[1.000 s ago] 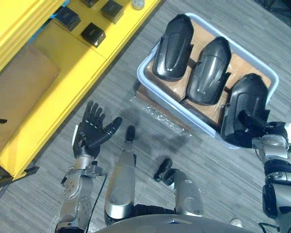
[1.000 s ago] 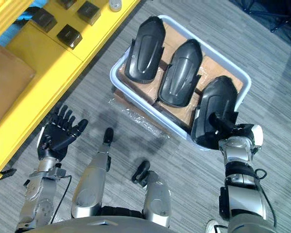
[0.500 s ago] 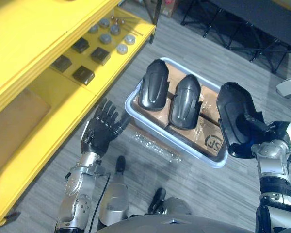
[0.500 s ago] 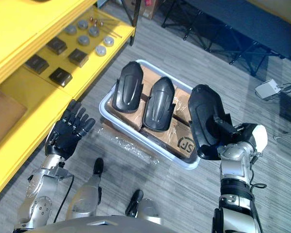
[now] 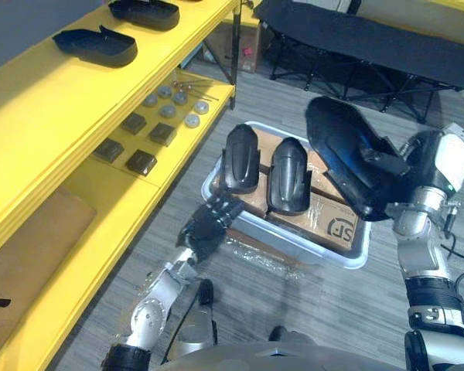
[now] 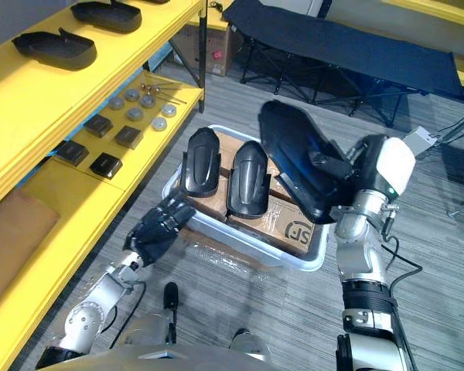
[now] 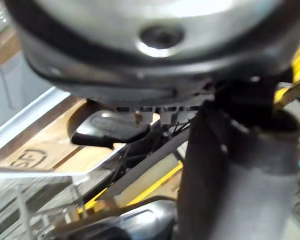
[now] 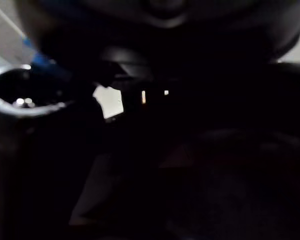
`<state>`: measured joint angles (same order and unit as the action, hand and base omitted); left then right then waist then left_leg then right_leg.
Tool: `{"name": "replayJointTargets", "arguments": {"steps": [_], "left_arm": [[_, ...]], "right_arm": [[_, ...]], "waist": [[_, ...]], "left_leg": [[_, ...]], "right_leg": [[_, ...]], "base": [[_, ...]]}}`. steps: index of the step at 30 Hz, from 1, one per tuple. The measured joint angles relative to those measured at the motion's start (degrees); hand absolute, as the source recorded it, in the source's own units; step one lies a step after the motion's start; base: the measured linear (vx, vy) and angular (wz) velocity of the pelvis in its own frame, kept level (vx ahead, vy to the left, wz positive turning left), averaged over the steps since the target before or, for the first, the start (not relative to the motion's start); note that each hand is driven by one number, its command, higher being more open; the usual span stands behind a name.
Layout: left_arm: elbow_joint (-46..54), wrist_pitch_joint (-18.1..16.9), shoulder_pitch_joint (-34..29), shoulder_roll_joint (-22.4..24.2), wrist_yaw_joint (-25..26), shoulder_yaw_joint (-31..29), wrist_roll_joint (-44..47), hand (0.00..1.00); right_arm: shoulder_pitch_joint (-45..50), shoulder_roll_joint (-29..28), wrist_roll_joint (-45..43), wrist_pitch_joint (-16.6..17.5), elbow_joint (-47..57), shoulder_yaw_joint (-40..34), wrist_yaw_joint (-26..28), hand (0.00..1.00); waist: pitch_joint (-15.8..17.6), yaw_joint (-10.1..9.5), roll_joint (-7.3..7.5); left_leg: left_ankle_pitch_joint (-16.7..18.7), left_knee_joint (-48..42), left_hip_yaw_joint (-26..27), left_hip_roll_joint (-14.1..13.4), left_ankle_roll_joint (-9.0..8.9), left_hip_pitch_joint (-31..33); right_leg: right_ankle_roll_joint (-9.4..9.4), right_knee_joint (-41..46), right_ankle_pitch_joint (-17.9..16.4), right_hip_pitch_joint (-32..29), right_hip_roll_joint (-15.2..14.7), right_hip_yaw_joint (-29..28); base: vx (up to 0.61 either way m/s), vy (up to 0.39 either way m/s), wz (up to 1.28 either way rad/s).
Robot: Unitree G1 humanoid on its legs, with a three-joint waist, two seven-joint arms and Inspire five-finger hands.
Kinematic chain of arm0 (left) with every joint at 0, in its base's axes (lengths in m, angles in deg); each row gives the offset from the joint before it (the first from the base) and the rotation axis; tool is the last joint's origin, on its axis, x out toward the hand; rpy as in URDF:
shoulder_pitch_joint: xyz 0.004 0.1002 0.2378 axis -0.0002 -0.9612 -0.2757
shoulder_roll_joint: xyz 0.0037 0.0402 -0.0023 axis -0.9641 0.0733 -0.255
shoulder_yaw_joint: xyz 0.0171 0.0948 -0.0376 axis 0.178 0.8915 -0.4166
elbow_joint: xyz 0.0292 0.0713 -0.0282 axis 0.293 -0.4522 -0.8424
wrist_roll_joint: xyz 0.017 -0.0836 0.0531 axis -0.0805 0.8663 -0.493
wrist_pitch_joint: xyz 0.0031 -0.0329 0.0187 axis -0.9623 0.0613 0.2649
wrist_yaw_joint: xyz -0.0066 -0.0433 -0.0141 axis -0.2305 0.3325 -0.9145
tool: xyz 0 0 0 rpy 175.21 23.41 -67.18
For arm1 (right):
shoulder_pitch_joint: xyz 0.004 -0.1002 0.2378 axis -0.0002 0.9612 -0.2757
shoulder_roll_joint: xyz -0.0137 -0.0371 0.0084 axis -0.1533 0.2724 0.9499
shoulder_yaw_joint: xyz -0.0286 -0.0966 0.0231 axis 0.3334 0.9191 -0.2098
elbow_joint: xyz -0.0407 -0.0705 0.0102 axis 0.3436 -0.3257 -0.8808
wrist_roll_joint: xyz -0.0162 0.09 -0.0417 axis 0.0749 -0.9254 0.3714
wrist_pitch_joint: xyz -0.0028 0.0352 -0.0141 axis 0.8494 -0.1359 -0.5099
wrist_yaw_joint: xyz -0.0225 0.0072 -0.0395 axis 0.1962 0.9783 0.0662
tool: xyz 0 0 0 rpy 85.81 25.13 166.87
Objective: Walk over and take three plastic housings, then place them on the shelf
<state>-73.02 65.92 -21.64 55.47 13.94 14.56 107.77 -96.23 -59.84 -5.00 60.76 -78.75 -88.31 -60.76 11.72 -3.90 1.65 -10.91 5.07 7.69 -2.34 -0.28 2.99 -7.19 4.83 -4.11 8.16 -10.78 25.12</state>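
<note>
The right hand [image 6: 365, 171], fingers curled round a black housing [image 6: 294, 154], held it clear above the tray [image 6: 251, 239] at its 2 o'clock end, higher than half a second before. A second housing [image 6: 201, 171] and a third [image 6: 249, 179] lay side by side on cardboard [image 6: 290, 224] in the tray. The left hand [image 5: 207, 226], loosely spread and empty, had come close to the rim at 8 o'clock. Open grey floor [image 5: 325, 309] lay at 6 o'clock. The yellow shelf [image 5: 62, 100] ran from 9 to 11 o'clock, with a black shell [image 5: 94, 46] on its top board.
</note>
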Motion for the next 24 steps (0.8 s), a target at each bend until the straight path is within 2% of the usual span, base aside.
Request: {"name": "replayJointTargets", "arguments": {"steps": [4,8,11,15,20,24], "left_arm": [[-3.3,0.0,5.0,0.0,-0.7,0.6,0.1,1.00],[-5.9,-1.4,8.5,-0.7,-0.6,2.4,0.0,1.00],[-7.2,-2.0,10.6,-0.7,0.2,4.8,-0.1,1.00],[-8.5,-2.8,12.8,-0.5,2.2,10.0,-0.2,1.00],[-8.9,-3.0,13.3,0.0,5.4,12.7,-0.2,1.00],[-10.4,-6.2,13.2,0.1,6.6,13.2,1.1,1.00]], "right_arm": [[-3.3,0.1,-0.1,6.6,1.7,2.3,-0.4,0.00],[-5.0,0.1,-3.2,10.1,1.7,5.5,-0.5,0.00],[-4.9,-0.7,-4.8,10.9,1.7,9.2,-0.2,0.00],[-3.2,-6.3,-7.5,11.5,1.6,12.6,0.2,0.00],[1.3,-11.4,-9.5,11.5,0.9,17.1,0.9,0.00],[3.1,-13.3,-12.7,11.4,0.3,18.8,0.8,0.00]], "waist": [[-0.8,1.33,-0.05],[-2.4,1.20,-0.09],[-2.4,1.34,-0.11],[-2.4,2.01,-0.12],[-2.5,2.38,-0.18],[-2.5,2.35,-0.23]], "left_leg": [[-0.3,0.0,0.5,0.0,-0.02,-0.5],[-0.4,0.0,1.5,-0.2,0.05,-0.7],[-0.5,0.0,1.9,-0.1,0.38,-1.5],[-0.5,0.0,1.8,-0.2,0.37,-1.7],[-0.5,0.0,1.6,-0.1,0.38,-1.9],[-0.4,0.0,1.2,-0.1,0.16,-1.9]], "right_leg": [[0.02,-0.1,0.3,-0.1,-0.1,-0.5],[0.10,-2.3,1.7,0.4,0.3,-1.5],[0.02,-3.4,2.3,1.4,0.3,-1.9],[0.08,-4.0,2.6,1.8,0.5,-1.8],[0.08,-4.0,2.6,2.1,0.5,-1.8],[0.11,-4.0,2.6,2.3,0.6,-1.7]], "base": [[-0.05,0.010,-0.07],[-0.02,0.006,-0.13],[-0.01,0.008,-0.09],[0.00,0.000,0.00],[0.00,0.000,0.00],[0.00,0.000,0.02]]}}
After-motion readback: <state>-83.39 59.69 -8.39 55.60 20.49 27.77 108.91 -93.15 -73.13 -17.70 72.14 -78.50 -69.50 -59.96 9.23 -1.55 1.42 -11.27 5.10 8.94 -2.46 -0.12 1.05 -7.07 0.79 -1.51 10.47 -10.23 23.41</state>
